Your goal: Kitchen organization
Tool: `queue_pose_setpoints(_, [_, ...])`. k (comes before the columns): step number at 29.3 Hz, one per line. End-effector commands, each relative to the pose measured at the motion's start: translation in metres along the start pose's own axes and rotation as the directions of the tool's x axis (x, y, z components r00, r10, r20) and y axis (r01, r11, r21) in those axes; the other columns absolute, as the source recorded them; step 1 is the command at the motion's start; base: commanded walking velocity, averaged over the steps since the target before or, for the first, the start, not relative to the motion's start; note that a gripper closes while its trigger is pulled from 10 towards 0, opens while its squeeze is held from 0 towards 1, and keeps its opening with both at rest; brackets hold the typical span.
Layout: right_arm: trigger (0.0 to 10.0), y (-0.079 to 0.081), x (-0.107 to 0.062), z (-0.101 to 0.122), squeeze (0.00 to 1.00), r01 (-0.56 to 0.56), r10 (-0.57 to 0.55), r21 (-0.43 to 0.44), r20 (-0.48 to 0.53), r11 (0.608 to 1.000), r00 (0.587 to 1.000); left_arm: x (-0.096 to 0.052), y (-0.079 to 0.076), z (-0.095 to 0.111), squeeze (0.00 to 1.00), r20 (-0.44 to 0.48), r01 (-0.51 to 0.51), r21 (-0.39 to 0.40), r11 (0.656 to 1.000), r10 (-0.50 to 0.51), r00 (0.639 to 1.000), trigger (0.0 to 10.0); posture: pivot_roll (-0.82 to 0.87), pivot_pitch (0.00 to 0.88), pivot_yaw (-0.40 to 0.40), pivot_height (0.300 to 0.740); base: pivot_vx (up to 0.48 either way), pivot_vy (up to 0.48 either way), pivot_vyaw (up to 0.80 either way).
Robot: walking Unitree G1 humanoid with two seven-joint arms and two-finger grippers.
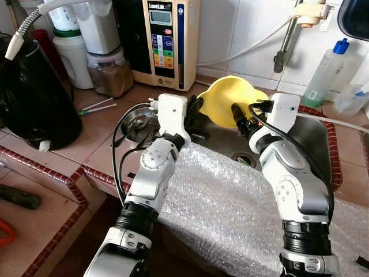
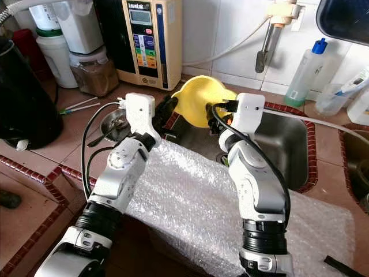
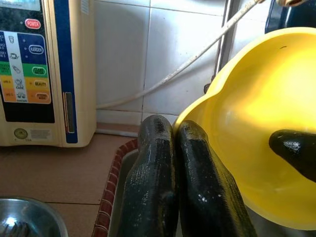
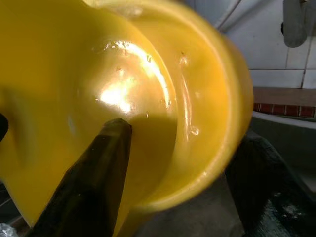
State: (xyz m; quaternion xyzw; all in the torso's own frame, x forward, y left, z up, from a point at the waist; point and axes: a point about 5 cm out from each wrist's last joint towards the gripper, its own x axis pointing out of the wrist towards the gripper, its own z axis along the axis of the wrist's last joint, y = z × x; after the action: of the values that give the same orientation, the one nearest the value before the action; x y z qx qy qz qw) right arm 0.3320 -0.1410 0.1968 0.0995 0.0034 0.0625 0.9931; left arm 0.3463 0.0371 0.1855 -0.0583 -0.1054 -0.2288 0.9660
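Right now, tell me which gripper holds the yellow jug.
The left gripper: one finger inside the yellow jug, one outside its rim. The right gripper is open around its wall.

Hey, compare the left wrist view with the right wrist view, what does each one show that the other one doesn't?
Left wrist view alone: the left gripper with its fingers pinching the yellow jug's edge; the cream water ionizer with its coloured buttons on the counter, a white hose across the wall tiles, and a steel bowl's rim.

Right wrist view alone: the right gripper straddling the jug's rim, one finger inside against the wet wall, the other outside.

Both share: the yellow jug over the sink and the tiled wall behind.
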Motion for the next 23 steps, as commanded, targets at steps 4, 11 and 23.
queue_pose_setpoints(4, [0.0,-0.014,0.000,-0.004,0.00,0.088,-0.089,-0.019,-0.020,0.996,0.996,-0.001,0.004,0.006,0.00,0.021,-0.053,0.018,0.998,0.053,0.998,4.2,-0.04,0.000,0.046,0.740,0.000,0.000,0.00])
queue_pose_setpoints(11, [0.0,-0.024,0.002,-0.003,0.00,0.138,-0.139,-0.025,-0.021,0.990,0.990,-0.002,0.007,0.006,0.00,0.031,-0.075,0.051,0.996,0.074,0.997,4.3,-0.04,0.000,0.045,0.740,0.000,0.000,0.00])
queue_pose_setpoints(23, [0.0,-0.032,0.000,-0.001,0.00,0.183,-0.183,-0.029,-0.006,0.983,0.983,-0.001,0.002,0.006,0.00,0.032,-0.052,0.045,0.998,0.051,0.998,9.4,-0.05,0.000,0.052,0.740,0.000,0.000,0.00])
